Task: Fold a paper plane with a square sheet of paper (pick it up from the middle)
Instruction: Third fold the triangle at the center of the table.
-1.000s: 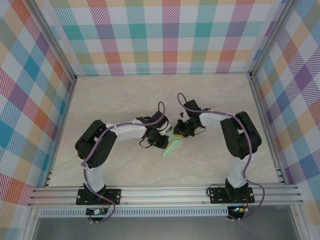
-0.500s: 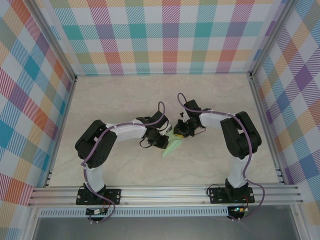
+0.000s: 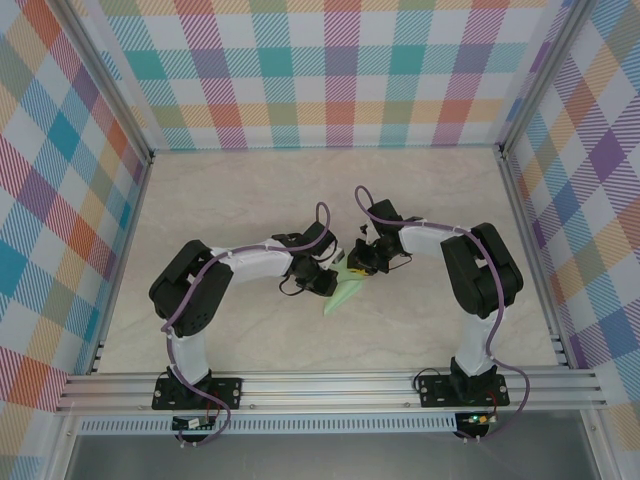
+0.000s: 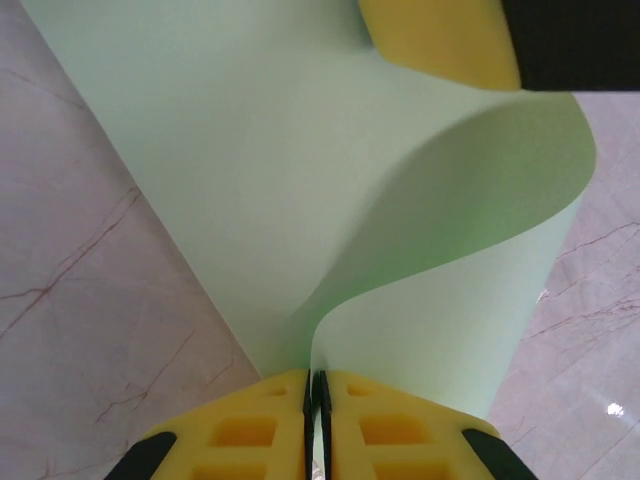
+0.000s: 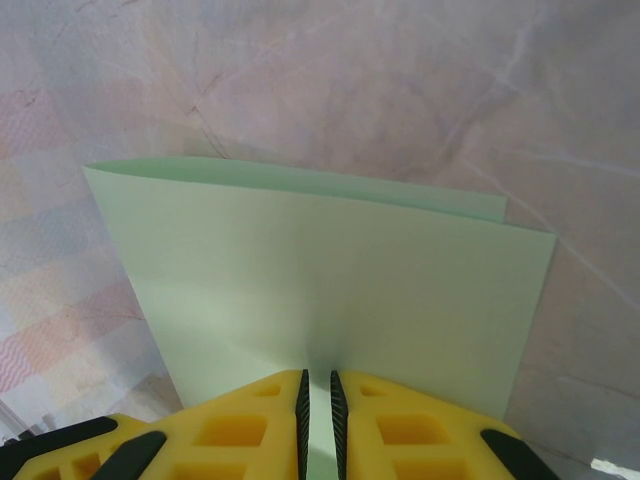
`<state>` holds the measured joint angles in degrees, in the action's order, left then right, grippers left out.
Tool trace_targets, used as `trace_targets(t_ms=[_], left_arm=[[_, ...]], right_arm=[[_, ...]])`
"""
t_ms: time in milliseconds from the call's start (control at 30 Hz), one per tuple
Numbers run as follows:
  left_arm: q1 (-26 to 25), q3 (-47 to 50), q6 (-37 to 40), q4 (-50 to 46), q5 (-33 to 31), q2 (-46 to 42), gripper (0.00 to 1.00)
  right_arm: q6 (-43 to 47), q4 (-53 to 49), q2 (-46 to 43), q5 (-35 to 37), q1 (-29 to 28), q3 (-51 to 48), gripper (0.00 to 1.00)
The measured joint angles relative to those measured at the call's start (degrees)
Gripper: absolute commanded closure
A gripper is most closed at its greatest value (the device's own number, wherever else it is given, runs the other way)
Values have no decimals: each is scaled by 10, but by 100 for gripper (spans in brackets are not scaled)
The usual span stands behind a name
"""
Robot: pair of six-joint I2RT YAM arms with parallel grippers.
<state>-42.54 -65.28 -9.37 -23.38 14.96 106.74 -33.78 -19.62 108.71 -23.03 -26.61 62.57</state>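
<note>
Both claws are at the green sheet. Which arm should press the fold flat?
Right, probably. The left claw pinches the sheet beside a loose, bulging curve that needs flattening. The right claw is slightly open over the folded part where two edges nearly match, so it can press the fold while the left holds.

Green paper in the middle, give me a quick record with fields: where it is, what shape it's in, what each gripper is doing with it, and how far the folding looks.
item: sheet of paper, pale green, plain
place: middle of the table, between the two grippers
shape: doubled over, two layers with far edges slightly offset; bowed in the left wrist view
left gripper: shut on the paper's edge
right gripper: slightly open over the folded paper
progress: no pointed plane shape yet
</note>
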Motion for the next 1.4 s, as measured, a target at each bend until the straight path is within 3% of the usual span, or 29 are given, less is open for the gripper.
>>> trace_targets(t_ms=[1067, 1267, 1400], left_arm=[[1, 7, -2, 10, -6, 2, 87], [1, 7, -2, 10, -5, 3, 87], [1, 7, -2, 11, -5, 3, 87]], right_arm=[[-8, -1, -4, -2, 0, 0, 82], [-26, -11, -97, 18, 7, -28, 79], [-48, 16, -193, 17, 11, -79, 84]])
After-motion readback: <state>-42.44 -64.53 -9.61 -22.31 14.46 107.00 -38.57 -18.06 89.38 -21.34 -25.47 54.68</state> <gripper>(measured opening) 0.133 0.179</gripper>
